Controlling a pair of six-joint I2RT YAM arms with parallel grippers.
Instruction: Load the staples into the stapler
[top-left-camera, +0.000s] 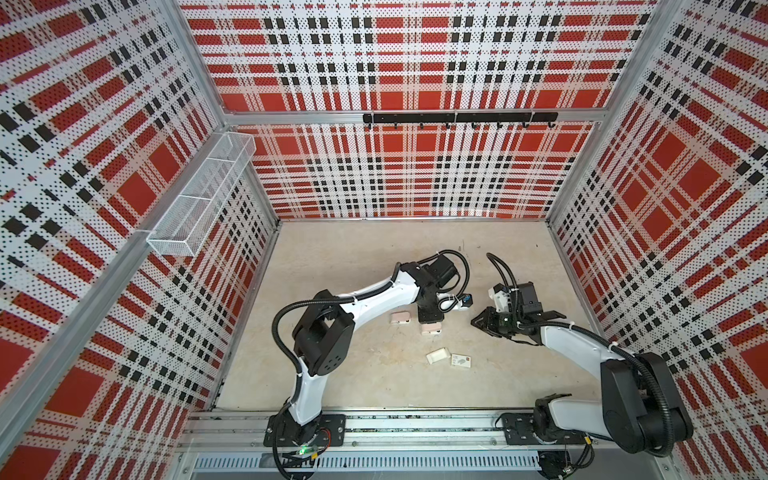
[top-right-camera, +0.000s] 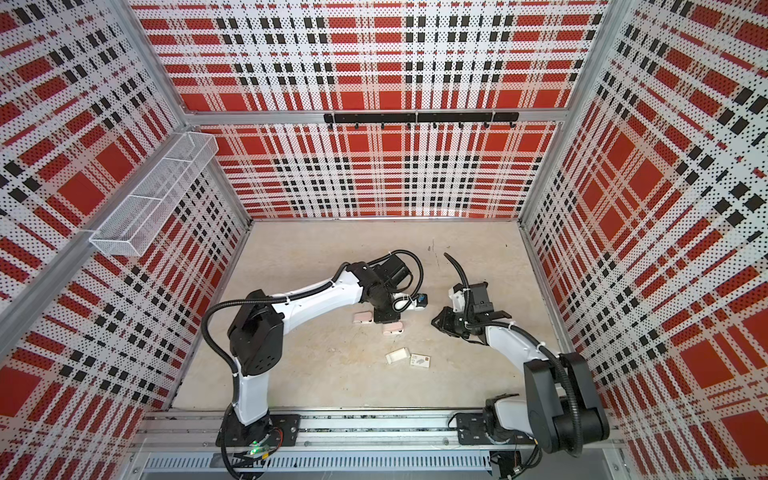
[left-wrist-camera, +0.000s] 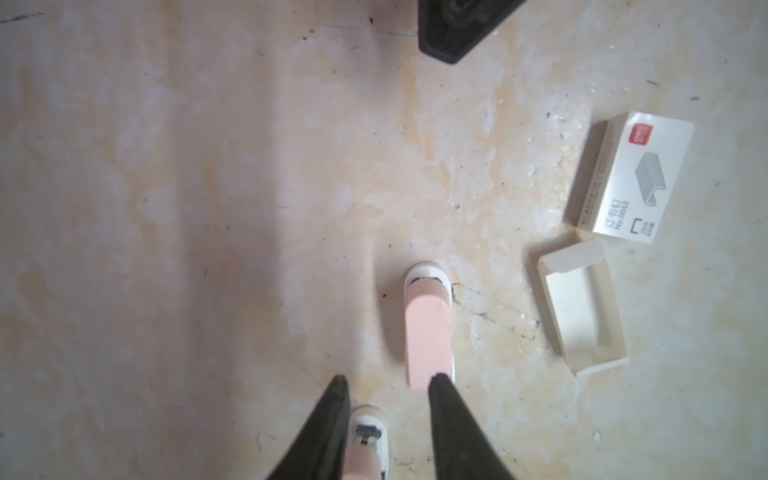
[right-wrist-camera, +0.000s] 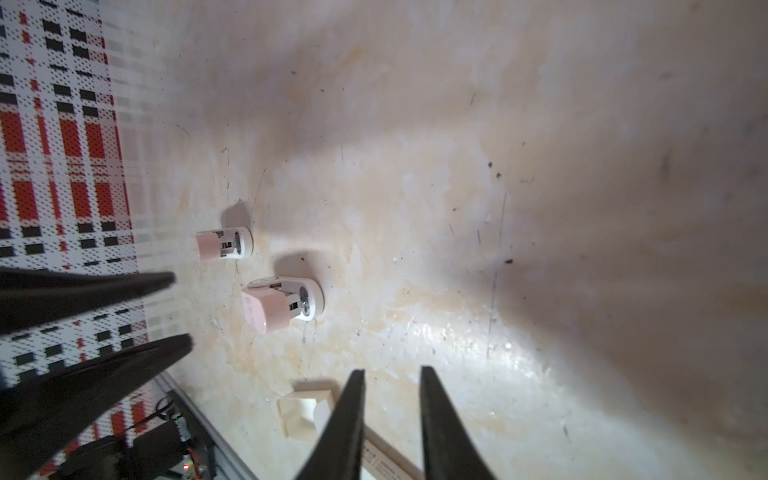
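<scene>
The thin silvery staples could not be made out in any view. The small white cardboard tray (left-wrist-camera: 582, 307) lay at the right of the left wrist view, showing only its bare inside, just beside the printed white cardboard sleeve (left-wrist-camera: 636, 178). A pale pink plastic stapler (left-wrist-camera: 428, 328) lay at lower centre, near the tray. A second pink stapler (left-wrist-camera: 363, 457) showed at the bottom edge between the black fingers of the left gripper (left-wrist-camera: 388, 386), whose jaws stood partly apart, gripping nothing. The right gripper (right-wrist-camera: 392, 374), at lower centre of its wrist view, was likewise parted and empty above the stained beige tabletop (right-wrist-camera: 540, 208).
</scene>
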